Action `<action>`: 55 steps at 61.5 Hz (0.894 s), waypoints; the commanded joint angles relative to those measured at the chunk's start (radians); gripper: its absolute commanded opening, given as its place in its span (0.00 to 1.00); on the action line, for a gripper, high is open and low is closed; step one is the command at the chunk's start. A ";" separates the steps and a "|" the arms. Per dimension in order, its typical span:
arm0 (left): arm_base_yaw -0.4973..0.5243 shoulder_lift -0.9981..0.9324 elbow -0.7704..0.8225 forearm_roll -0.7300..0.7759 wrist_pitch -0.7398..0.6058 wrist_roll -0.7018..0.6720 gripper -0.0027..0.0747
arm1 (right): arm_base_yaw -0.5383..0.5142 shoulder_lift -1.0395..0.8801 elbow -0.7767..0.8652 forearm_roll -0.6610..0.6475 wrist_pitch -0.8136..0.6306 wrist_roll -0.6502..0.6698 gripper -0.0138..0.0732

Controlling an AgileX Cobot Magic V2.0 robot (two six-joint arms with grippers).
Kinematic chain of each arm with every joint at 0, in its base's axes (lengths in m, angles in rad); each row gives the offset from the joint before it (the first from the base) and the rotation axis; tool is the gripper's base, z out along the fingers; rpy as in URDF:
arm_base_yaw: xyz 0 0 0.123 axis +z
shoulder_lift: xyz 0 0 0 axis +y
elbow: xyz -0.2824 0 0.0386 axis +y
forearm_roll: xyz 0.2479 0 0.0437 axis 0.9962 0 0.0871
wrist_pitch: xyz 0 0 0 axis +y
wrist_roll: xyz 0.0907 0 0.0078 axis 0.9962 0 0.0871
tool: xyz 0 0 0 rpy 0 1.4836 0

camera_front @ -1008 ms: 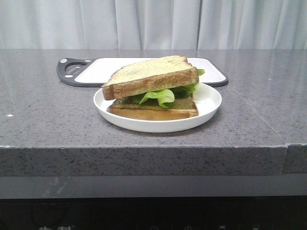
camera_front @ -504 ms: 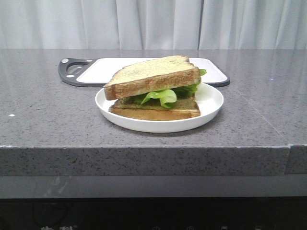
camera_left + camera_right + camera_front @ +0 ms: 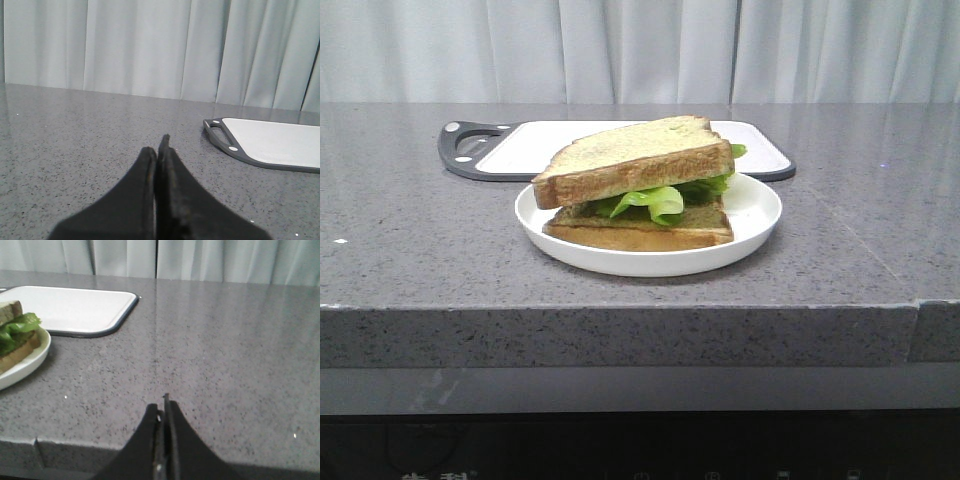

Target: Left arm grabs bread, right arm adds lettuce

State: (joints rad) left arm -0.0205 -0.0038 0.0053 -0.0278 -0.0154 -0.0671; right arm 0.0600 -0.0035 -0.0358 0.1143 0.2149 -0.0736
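On the white plate (image 3: pixel 757 205) in the middle of the counter (image 3: pixel 420 250), the bread (image 3: pixel 635 158) lies tilted atop the lettuce (image 3: pixel 658 199), which rests on a thinner bottom slice (image 3: pixel 640 230). Compared with the earlier front views nothing on the plate has moved; the stack sits the same, bar a slight camera wobble. Both arms are out of the front view. At its wrist camera the left arm (image 3: pixel 156 145) has its fingers pressed together, empty, near the cutting board (image 3: pixel 280 145). Equally, the right arm (image 3: pixel 162 407) shows fingers together, holding nothing, beside the plate. I judge the sandwich assembled and the task essentially finished
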 commanded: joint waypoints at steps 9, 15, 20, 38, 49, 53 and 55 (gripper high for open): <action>-0.007 -0.018 0.004 -0.008 -0.084 -0.006 0.01 | -0.026 -0.028 0.059 0.071 -0.136 -0.002 0.02; -0.007 -0.018 0.004 -0.008 -0.084 -0.006 0.01 | -0.026 -0.028 0.060 0.076 -0.138 -0.002 0.02; -0.007 -0.018 0.004 -0.008 -0.084 -0.006 0.01 | -0.025 -0.028 0.060 0.076 -0.138 -0.002 0.02; -0.007 -0.018 0.004 -0.008 -0.084 -0.006 0.01 | -0.025 -0.028 0.060 0.073 -0.142 -0.002 0.02; -0.007 -0.018 0.004 -0.008 -0.084 -0.006 0.01 | -0.025 -0.028 0.060 0.047 -0.210 0.014 0.02; -0.007 -0.018 0.004 -0.008 -0.084 -0.006 0.01 | -0.025 -0.028 0.060 0.000 -0.226 0.054 0.02; -0.007 -0.018 0.004 -0.008 -0.084 -0.006 0.01 | -0.025 -0.028 0.060 -0.015 -0.231 0.074 0.02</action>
State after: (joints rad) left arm -0.0205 -0.0038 0.0053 -0.0278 -0.0168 -0.0671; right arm 0.0406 -0.0080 0.0265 0.1445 0.0891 -0.0357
